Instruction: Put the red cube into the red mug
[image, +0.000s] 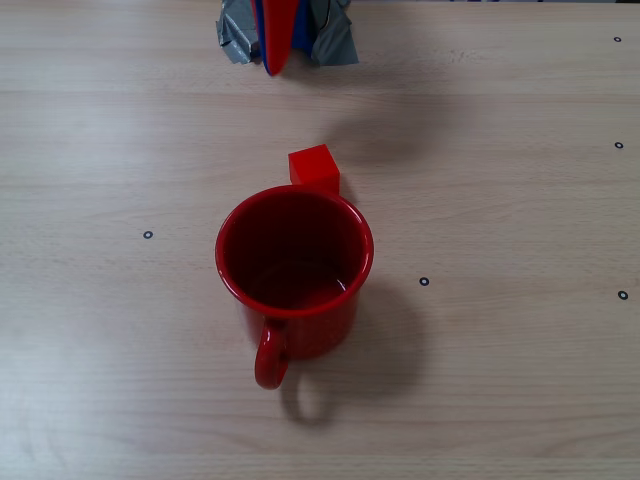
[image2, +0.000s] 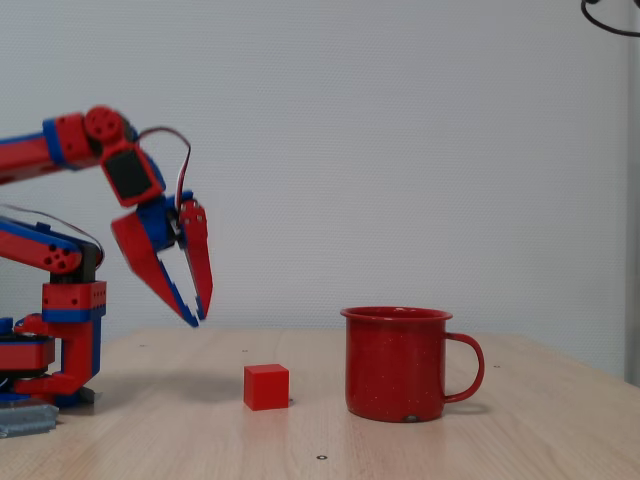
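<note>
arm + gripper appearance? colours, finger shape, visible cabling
Arm links are red plastic joined by blue brackets, with a black servo block near the wrist. A thin dark cable loops over the wrist. The gripper has two long, tapered red fingers edged in blue.

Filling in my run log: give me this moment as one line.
hand: shut, empty, raised | red cube: on table, beside mug | red mug: upright, empty | phase: pre-grasp

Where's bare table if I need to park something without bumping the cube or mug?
Wide bare table lies to the picture's left and right of the red mug in the overhead fixed view, and below its handle. It is crowded above the mug: the red cube sits close against its rim, with the gripper and taped base beyond.
</note>
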